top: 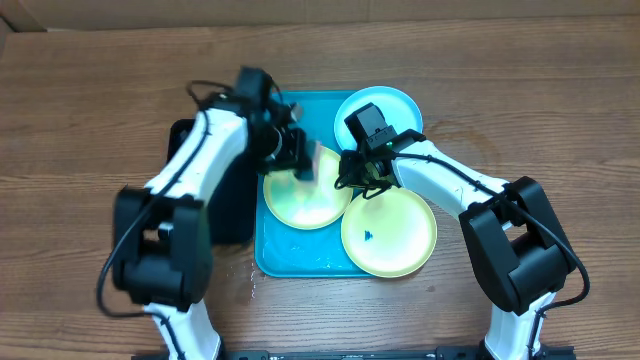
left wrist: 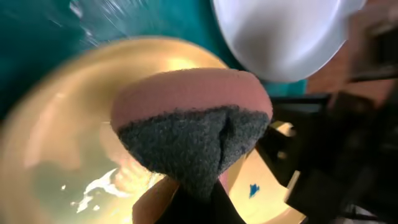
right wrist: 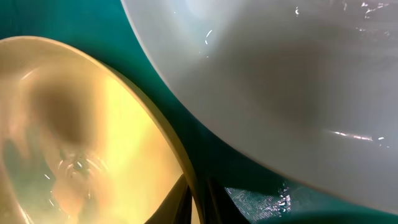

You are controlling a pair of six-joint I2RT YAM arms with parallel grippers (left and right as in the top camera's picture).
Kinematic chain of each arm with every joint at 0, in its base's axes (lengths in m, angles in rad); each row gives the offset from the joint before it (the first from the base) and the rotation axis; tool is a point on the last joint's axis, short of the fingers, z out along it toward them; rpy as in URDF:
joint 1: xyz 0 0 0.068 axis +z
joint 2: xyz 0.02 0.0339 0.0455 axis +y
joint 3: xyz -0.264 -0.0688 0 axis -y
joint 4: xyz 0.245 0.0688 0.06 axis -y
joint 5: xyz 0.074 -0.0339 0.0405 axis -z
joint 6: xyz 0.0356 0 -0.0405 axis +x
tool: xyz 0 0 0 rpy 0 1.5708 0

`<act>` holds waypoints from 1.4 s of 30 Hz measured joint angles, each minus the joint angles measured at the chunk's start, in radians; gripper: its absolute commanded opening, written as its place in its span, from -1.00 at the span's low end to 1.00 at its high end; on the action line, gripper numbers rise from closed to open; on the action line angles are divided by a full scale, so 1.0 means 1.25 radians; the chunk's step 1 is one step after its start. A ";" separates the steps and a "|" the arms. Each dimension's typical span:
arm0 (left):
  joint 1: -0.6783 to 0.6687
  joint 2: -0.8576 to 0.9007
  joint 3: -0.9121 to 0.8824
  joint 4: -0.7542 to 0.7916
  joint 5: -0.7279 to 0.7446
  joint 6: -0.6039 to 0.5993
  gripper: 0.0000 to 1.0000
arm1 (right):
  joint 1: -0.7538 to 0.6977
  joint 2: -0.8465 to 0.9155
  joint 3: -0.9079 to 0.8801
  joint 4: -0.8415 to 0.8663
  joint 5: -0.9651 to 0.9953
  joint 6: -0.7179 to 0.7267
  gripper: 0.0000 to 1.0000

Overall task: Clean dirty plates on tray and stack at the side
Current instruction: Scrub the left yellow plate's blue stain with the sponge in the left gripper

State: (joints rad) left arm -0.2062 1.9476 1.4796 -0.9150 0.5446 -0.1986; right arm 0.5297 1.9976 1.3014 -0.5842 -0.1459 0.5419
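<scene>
The left hand (top: 298,152) is closed on a pink and grey sponge (left wrist: 193,124), held over the wet yellow-green plate (top: 300,205) in the left part of the tray (top: 272,255). The right hand (top: 352,182) pinches the right rim of this same plate. The light blue plate (top: 390,103) lies just behind the right hand, and the second yellow-green plate (top: 395,235) lies just in front of it. Both reach over the tray's right edge.

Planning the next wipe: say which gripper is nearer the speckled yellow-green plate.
Right. Right gripper: at upper-left rim of speckled plate; left gripper, with sponge: over the neighbouring plate.
</scene>
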 measured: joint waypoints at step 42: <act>-0.080 -0.067 -0.006 -0.027 -0.294 -0.036 -0.91 | -0.003 0.000 0.000 -0.001 0.003 -0.001 -0.69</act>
State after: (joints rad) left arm -0.3061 1.8633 1.4719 -0.9489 0.1776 -0.2436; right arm 0.5262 1.9976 1.3010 -0.5858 -0.1421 0.5404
